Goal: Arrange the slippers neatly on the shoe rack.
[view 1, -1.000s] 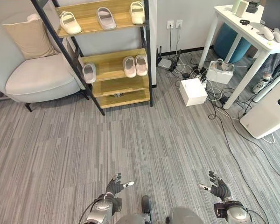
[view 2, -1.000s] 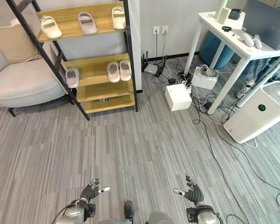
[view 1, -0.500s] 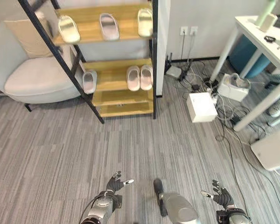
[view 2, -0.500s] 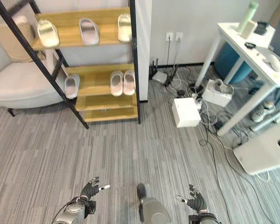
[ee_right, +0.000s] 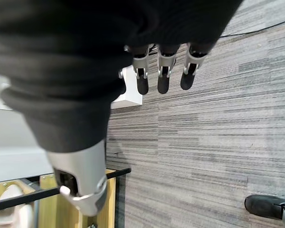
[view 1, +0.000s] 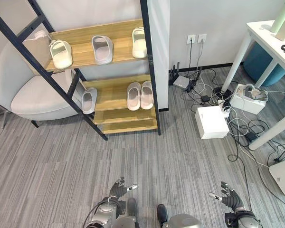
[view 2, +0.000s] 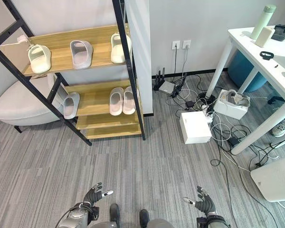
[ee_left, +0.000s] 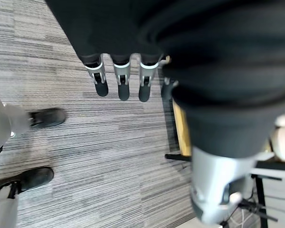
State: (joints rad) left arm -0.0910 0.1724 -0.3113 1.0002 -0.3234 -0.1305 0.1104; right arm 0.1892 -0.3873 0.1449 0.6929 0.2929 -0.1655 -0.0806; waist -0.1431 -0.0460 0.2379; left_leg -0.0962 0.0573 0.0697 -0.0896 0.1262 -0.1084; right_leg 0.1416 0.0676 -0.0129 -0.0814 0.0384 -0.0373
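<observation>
Slippers on shoe rack [view 1: 149, 71]: three on top shelf, white pair [view 1: 140, 95] side by side on middle shelf, grey single [view 1: 89, 99] at that shelf's left end, overhanging edge. Rack well ahead of both hands, left of centre. Left hand [view 1: 118, 189] nearer; fingers released, empty. Right hand [view 1: 231, 199] likewise released, empty. Slipper long axes run front-to-back.

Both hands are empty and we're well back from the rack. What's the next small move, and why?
Probably step closer to the shoe rack. The left hand and right hand hang open over bare carpet, far short of the shelves. The lone grey slipper hangs over the middle shelf's left edge, apart from the pale pair, so it looks like the first target.
</observation>
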